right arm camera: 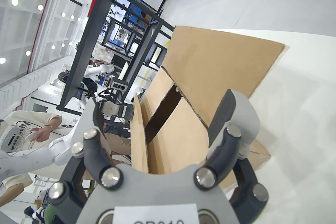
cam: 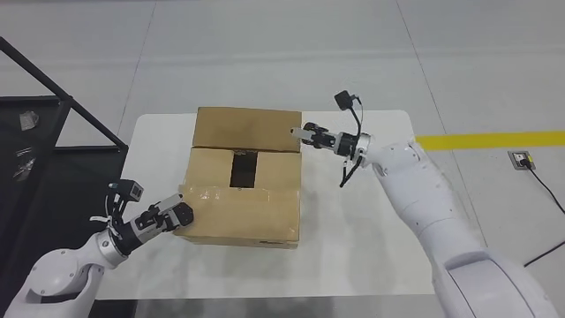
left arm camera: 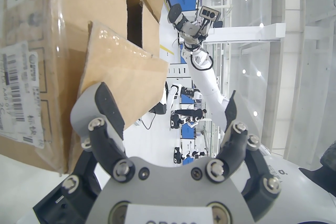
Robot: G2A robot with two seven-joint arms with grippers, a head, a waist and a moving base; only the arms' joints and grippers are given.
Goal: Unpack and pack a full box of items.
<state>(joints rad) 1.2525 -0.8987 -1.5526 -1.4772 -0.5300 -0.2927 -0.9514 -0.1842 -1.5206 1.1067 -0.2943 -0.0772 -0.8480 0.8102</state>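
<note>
You have one cardboard box on the worktop, left pincer spread apart at its near corner, right pincer spread apart at its far corner.

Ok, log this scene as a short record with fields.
box: cardboard, on the white table
far flap: folded open, outward
near flap: folded in over the box, taped
inner flaps: nearly shut, with a dark gap between them
left jaws: open, at the near flap's left end
right jaws: open, at the far flap's right edge
contents: hidden
</note>
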